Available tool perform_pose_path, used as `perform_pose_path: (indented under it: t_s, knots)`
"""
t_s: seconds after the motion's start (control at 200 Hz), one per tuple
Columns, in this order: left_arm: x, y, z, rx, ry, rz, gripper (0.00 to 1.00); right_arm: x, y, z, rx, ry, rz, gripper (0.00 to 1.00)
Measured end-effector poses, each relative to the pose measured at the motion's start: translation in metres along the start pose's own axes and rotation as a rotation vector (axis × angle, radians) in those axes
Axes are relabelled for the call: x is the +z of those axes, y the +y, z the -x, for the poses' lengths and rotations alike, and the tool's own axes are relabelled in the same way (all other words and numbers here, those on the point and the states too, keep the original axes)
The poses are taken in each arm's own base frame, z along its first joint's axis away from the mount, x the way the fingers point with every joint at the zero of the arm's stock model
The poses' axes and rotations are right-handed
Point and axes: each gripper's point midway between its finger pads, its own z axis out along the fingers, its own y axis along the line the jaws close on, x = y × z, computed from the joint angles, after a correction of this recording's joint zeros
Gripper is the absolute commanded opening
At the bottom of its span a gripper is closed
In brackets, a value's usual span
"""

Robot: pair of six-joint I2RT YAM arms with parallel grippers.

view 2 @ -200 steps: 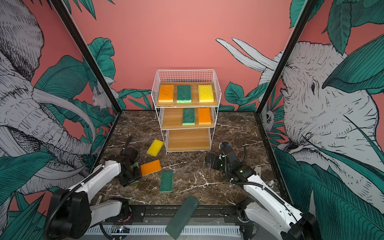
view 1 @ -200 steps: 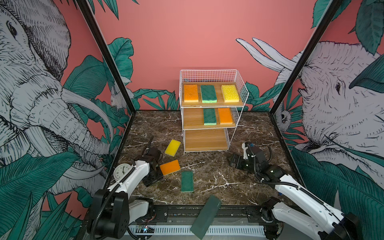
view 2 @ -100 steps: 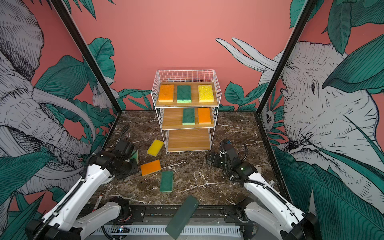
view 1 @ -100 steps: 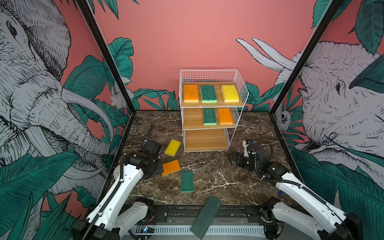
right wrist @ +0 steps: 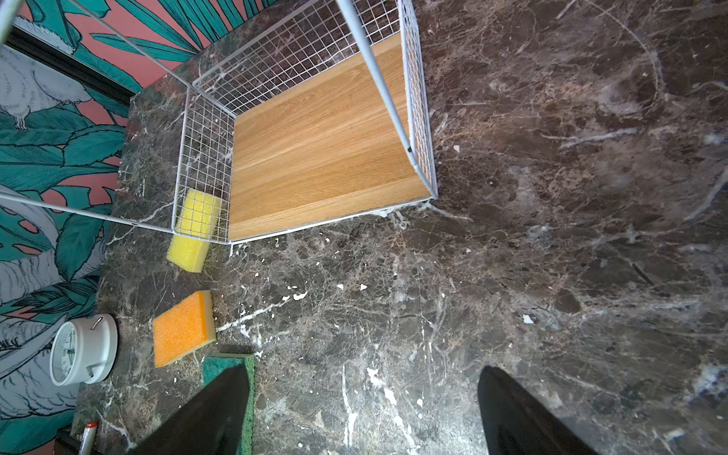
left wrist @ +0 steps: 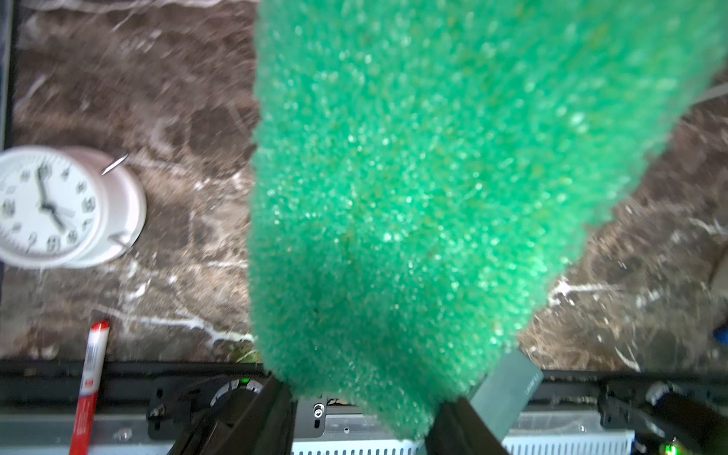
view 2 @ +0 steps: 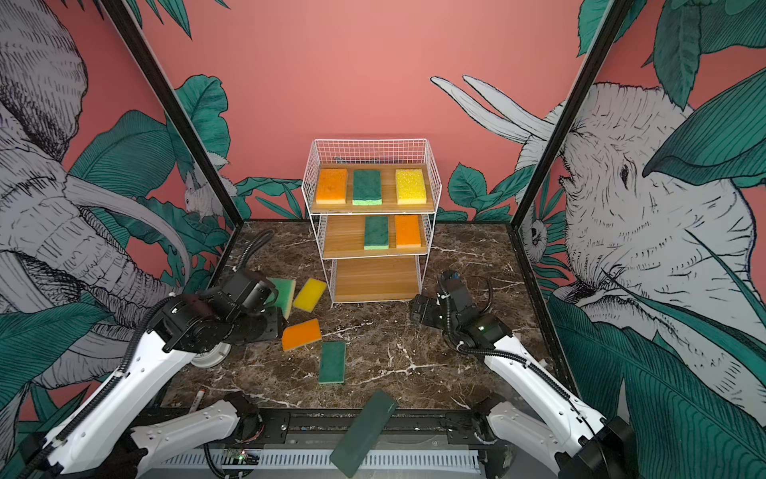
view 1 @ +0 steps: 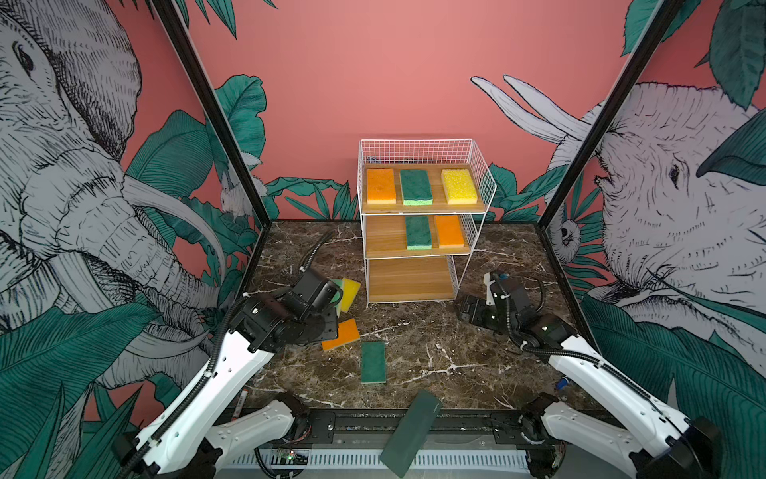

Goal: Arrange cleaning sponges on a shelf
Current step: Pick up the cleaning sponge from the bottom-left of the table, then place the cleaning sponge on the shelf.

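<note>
Left gripper (left wrist: 354, 413) clamps light-green sponge (left wrist: 433, 177) on edge; right gripper (right wrist: 362, 413) spread wide

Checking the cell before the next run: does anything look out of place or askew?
Yes. A long dark green slab lies tilted across the front rail, partly off the marble table. A white clock and a red-capped marker also sit on the table's left side, unrelated to the sponges.

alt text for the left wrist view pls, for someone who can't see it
A light-green sponge, gripped between the left gripper's black fingers, fills most of the frame above the dark marble table. A white clock and a red-capped marker lie beside it.
</note>
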Motion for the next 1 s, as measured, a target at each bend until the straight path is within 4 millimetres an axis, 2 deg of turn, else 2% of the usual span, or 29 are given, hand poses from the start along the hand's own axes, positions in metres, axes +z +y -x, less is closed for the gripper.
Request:
perform_pose_path:
  t_s: [0.17, 0.265, 0.4, 0.615, 0.805, 1.0]
  knots:
    - [0.01, -0.025, 0.004, 0.068, 0.011, 0.003, 0.51, -0.001, 0.0, -0.001, 0.005, -0.001, 0.001, 0.93]
    - [0.014, -0.044, 0.012, 0.089, -0.012, -0.026, 0.51, -0.003, -0.001, -0.001, 0.008, -0.005, 0.005, 0.93]
    - [0.015, -0.061, 0.027, 0.082, -0.062, -0.064, 0.51, -0.004, -0.001, -0.001, 0.009, -0.008, 0.008, 0.93]
    - [0.021, -0.081, 0.051, 0.079, -0.13, -0.084, 0.51, -0.006, 0.0, 0.0, 0.013, -0.015, 0.017, 0.93]
    - [0.019, -0.106, 0.079, 0.086, -0.183, -0.101, 0.51, -0.009, 0.002, 0.001, 0.018, -0.023, 0.027, 0.93]
    - [0.026, -0.115, 0.089, 0.089, -0.196, -0.085, 0.52, -0.012, 0.004, 0.002, 0.021, -0.03, 0.037, 0.93]
